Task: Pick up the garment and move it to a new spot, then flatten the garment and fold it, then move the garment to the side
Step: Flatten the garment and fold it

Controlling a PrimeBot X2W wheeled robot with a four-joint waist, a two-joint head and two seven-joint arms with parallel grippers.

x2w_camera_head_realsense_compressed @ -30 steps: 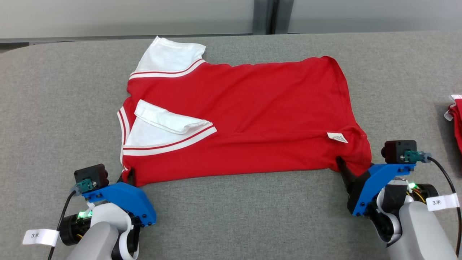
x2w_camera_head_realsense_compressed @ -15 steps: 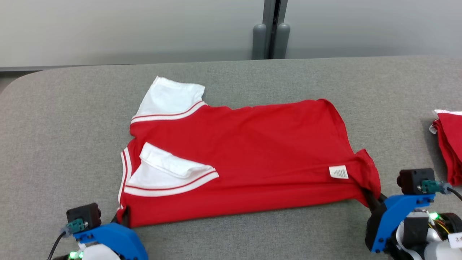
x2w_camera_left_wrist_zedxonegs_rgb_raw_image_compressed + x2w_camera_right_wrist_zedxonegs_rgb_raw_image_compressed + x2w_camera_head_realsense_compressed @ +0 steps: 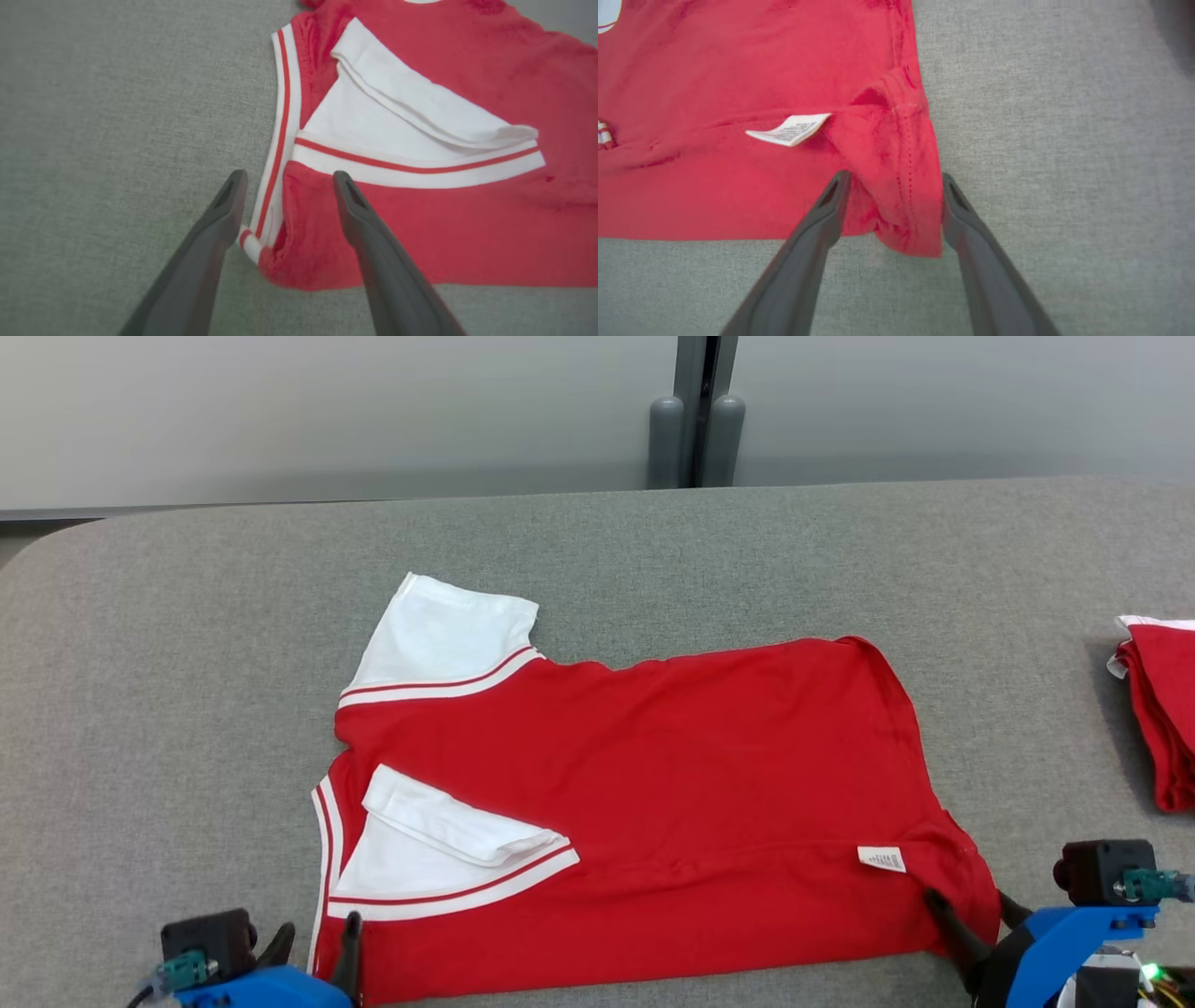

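Red shirt (image 3: 653,803) is laid on the grey table (image 3: 187,663); its near corners are straddled by the left tool (image 3: 289,176) and the right tool (image 3: 895,176), both spread wide.

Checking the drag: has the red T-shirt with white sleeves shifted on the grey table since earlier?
Yes. The red T-shirt has slid toward the robot, away from the far edge of the grey table; the folded red pile stayed put.

Seemingly a plain lab or test room: a wide table (image 3: 187,644) covered in grey felt, blank pale wall panels (image 3: 327,411) behind its far edge, two grey posts (image 3: 667,443) where they meet
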